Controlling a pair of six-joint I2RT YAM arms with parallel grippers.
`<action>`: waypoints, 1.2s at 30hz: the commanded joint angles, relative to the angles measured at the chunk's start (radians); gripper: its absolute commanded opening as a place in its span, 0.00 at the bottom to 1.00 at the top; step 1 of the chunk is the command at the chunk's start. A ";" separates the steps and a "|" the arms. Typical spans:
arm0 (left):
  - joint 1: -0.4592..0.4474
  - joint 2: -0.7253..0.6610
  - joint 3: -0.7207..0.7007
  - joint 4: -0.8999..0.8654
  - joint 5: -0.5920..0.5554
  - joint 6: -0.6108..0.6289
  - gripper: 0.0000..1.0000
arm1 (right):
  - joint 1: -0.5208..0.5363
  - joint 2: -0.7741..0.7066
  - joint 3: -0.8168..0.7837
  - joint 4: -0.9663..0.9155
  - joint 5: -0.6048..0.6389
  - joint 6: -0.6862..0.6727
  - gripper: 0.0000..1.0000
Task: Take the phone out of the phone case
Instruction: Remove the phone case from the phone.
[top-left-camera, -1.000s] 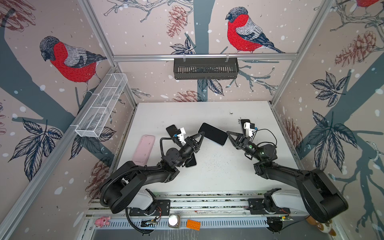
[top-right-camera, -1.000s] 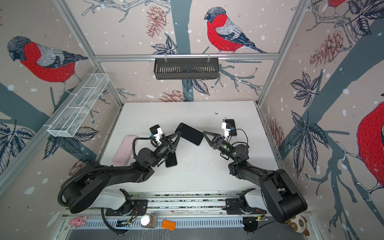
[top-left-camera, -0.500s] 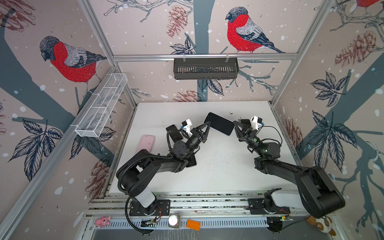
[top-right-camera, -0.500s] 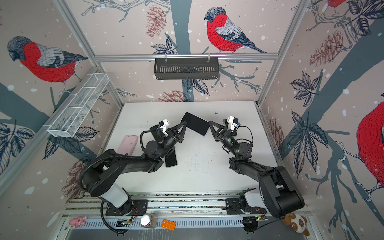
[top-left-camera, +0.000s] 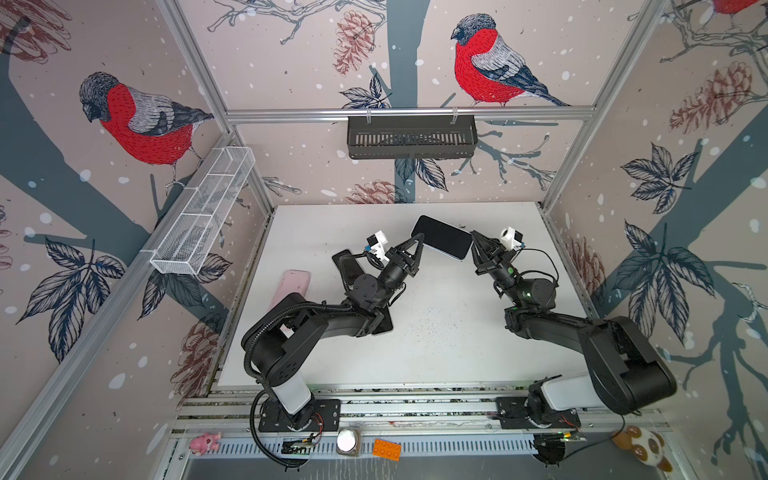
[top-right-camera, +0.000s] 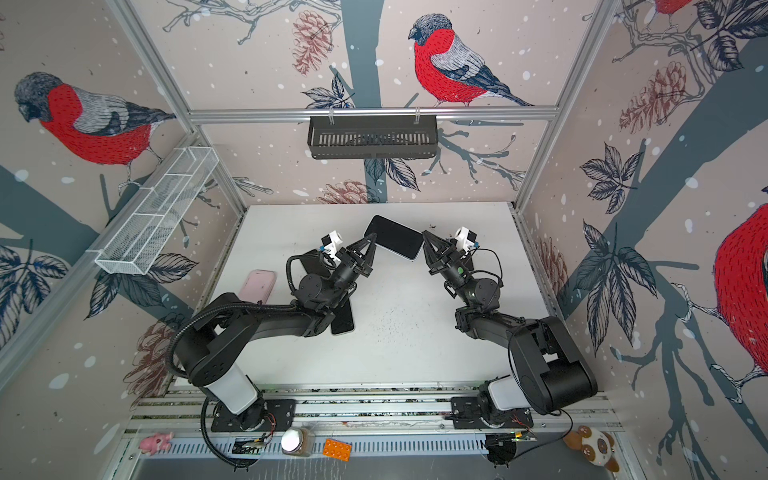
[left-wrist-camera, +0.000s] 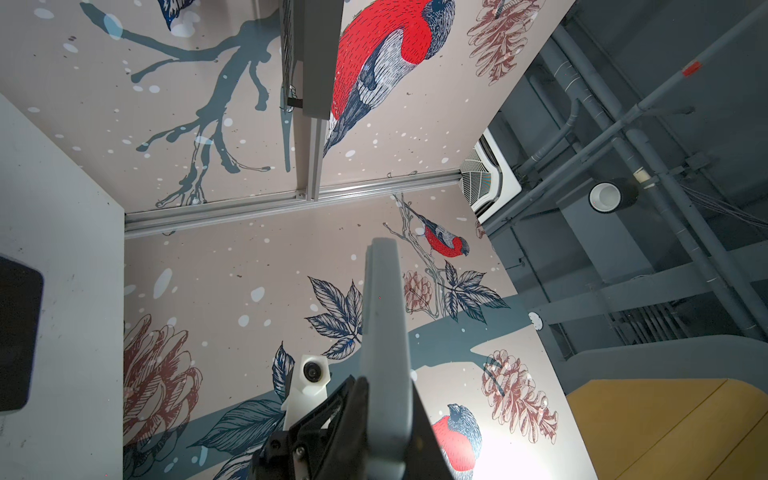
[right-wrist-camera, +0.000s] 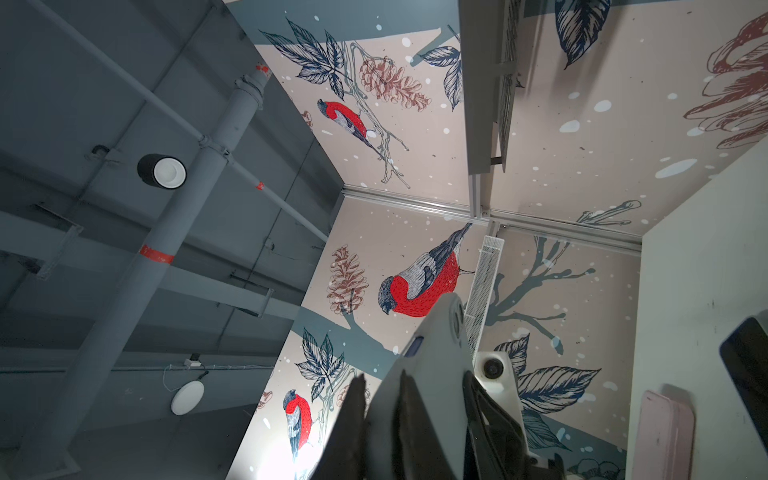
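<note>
A phone in a pale grey-blue phone case hangs above the white table, black screen facing up, in both top views. My left gripper is shut on its left end. My right gripper is shut on its right end. In the left wrist view the case runs edge-on out of my left gripper. In the right wrist view the case shows its camera cutout, and my right gripper pinches its near edge.
A pink case lies on the table at the left. Black phones lie under the left arm. A black basket hangs on the back wall and a white wire basket on the left wall.
The phone has gone up and toward the back wall with my left gripper. My right gripper followed it and closed onto its right end.
</note>
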 joint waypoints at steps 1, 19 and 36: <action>-0.013 0.010 0.036 0.261 0.088 -0.044 0.00 | 0.013 0.018 0.030 0.221 -0.063 0.053 0.15; -0.012 0.089 0.133 0.268 0.082 -0.062 0.00 | 0.010 0.052 0.134 0.224 -0.035 0.129 0.18; -0.039 0.100 0.209 0.269 0.054 -0.041 0.00 | 0.063 0.062 0.233 0.224 0.024 0.172 0.23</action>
